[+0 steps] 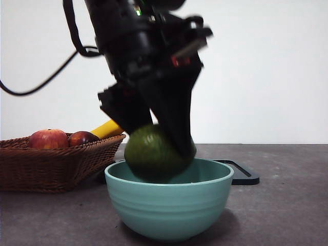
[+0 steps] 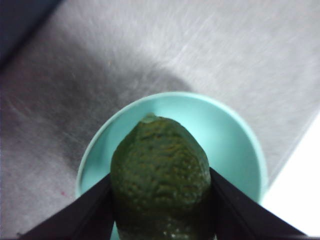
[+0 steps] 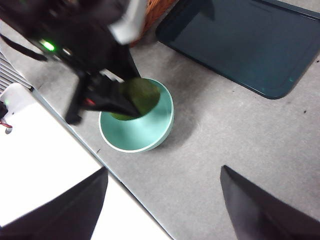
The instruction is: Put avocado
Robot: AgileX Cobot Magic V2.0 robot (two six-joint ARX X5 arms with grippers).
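**Avocado hanging over the bowl**

Avocado (image 1: pixel 154 152) is clamped in my left gripper (image 2: pixel 160 200), one black finger (image 2: pixel 87 212) pressed on each side of it, so that hand is closed on the fruit. It sits right at the mouth of the teal bowl (image 1: pixel 169 212), bottom dipping just below the rim; I can't tell whether it touches the inside. From the wrist the skin looks bumpy and dark green with the bowl ringed around it.

Bowl stands on the grey tabletop (image 1: pixel 287 205). Off to one side is a wicker basket (image 1: pixel 51 166) with a red-yellow apple (image 1: pixel 48 139), a dark red fruit (image 1: pixel 83 137) and something yellow (image 1: pixel 106 129) poking out. A dark flat tray (image 3: pixel 240 42) lies behind the bowl.

My right gripper (image 3: pixel 162 200) hangs high above with its fingers spread wide apart, holding nothing.
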